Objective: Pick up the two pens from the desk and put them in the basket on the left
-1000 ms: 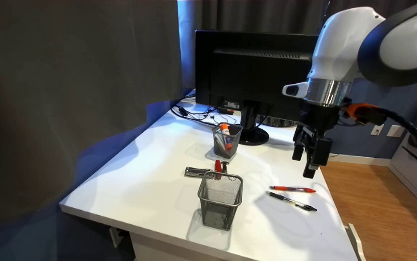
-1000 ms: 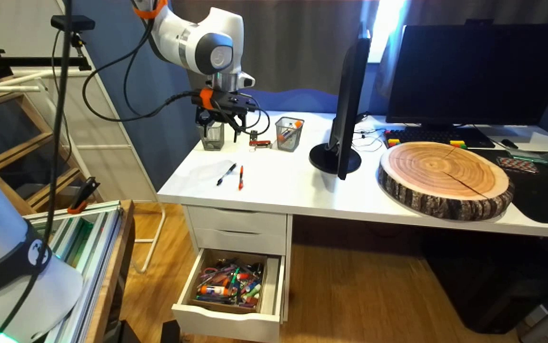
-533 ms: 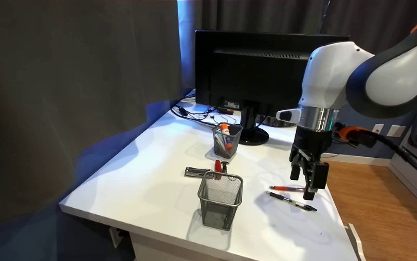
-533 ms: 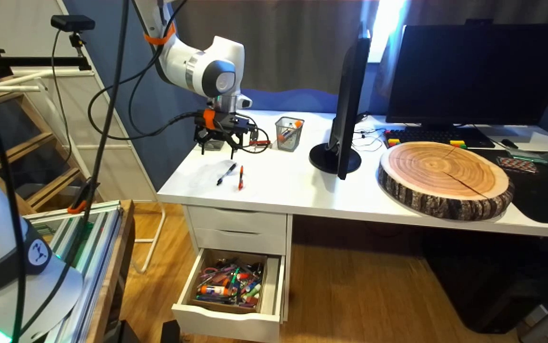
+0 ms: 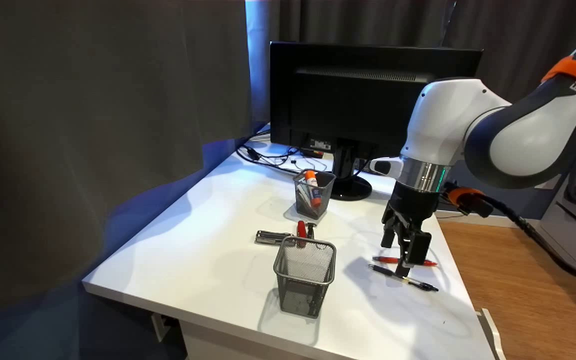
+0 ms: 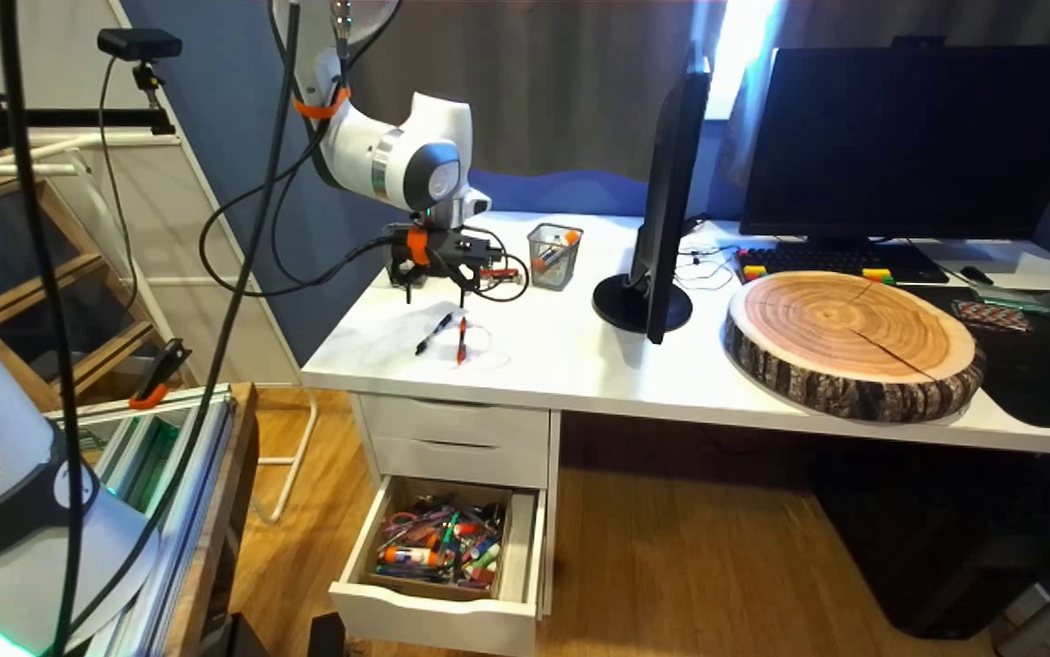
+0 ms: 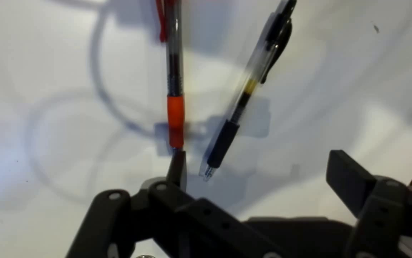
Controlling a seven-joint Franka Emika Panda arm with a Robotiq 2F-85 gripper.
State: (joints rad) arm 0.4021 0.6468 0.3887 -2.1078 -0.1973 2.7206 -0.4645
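Jaws lowered since the earlier frame; they stand apart. Below them: red pen point(image 7: 175, 80) and dark pen point(image 7: 250, 87), far ends cut off in the wrist view. Well apart from the jaws, basket point(image 5: 301, 294) upright on bench point(image 5: 207, 245).

Red pen point(image 7: 175, 73), upper end beyond the wrist view's top edge

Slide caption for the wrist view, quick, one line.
Open gripper above the white desk, with a red pen and a dark pen lying apart, neither yet gripped.
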